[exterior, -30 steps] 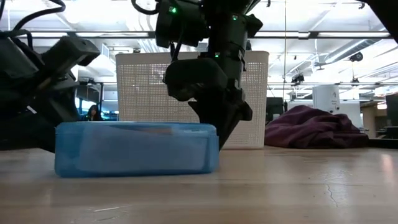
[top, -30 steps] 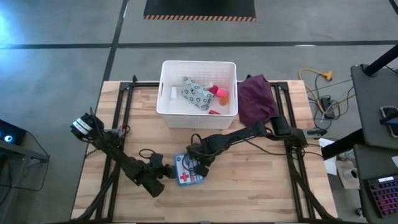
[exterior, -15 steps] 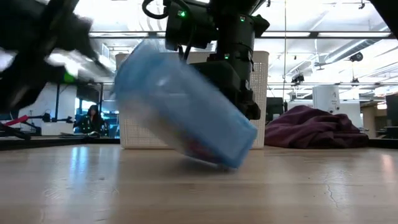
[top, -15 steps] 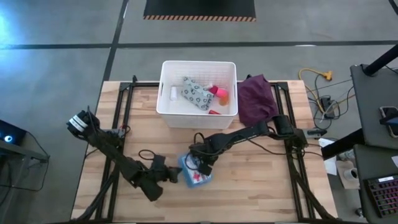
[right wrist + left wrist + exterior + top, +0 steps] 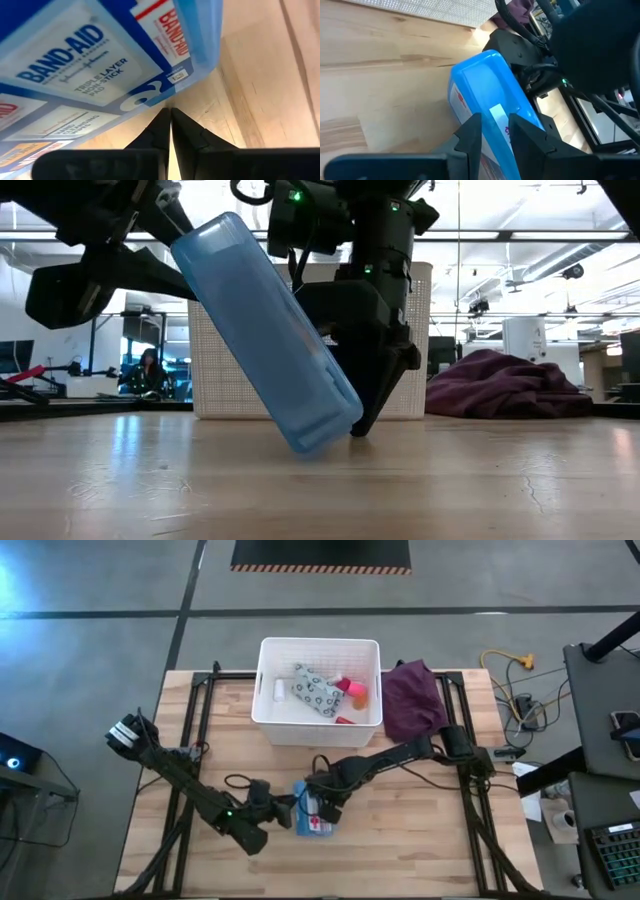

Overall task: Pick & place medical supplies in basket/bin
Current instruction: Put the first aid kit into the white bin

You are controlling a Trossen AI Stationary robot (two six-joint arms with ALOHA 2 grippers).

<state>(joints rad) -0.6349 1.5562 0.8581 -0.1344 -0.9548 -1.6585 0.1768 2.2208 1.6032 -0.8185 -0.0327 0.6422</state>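
The blue packet with the red cross (image 5: 312,812) is a flat clear-blue case that stands tipped up on the table between my two grippers (image 5: 265,330). My left gripper (image 5: 287,812) is part open, holding its raised end. My right gripper (image 5: 328,802) is shut, its fingers pointing down at the packet's low edge. The white basket (image 5: 320,641) stands beyond them at the far edge. It holds the pale green patterned pouch (image 5: 318,690) with pink (image 5: 343,686), orange (image 5: 360,693), red (image 5: 345,720) and white (image 5: 279,688) pieces. My left gripper (image 5: 492,120) pinches the packet's raised end (image 5: 495,112) between its two fingers (image 5: 470,135), coming from the table's left. The packet leans steeply, its upper end (image 5: 215,230) held high and its lower edge (image 5: 320,442) on the table. My right gripper (image 5: 169,112) sets its shut fingertips (image 5: 358,425) on the table against the packet's lower edge (image 5: 195,75), from above and slanting down. The packet's printed face (image 5: 100,65) leans over them.
A dark purple cloth (image 5: 413,700) lies heaped to the right of the basket (image 5: 510,385). Black frame rails (image 5: 200,730) run along the table's left and right sides. Bare wood lies near the table's front edge (image 5: 420,850).
The packet lay flat on the table. Its left end has swung up while its right edge stayed down by my right gripper's shut fingers. My left gripper has moved up and toward the table's right with the raised end.
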